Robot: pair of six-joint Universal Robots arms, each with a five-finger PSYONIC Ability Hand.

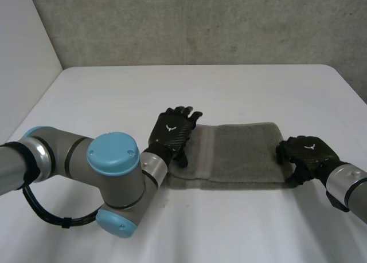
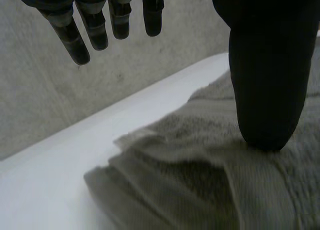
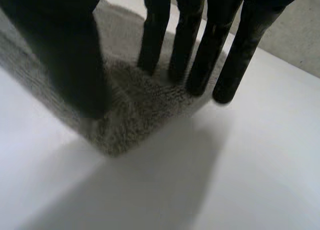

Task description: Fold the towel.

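Note:
A grey-green towel (image 1: 241, 151) lies folded into a long strip on the white table (image 1: 200, 91). My left hand (image 1: 171, 134) rests at the strip's left end. In the left wrist view its thumb (image 2: 267, 89) presses on the towel (image 2: 190, 180), where the layers bunch up, while its straight fingers (image 2: 75, 34) hover above the table. My right hand (image 1: 307, 153) sits at the strip's right end. Its straight fingers (image 3: 200, 54) and thumb (image 3: 70, 54) stand on the towel (image 3: 135, 104) near a corner, and the cloth lies flat between them.
A grey wall runs behind the table's far edge, and a white panel (image 1: 23, 57) stands at the left. My left arm (image 1: 109, 183) bends low over the table's front left. Bare table surrounds the towel on all sides.

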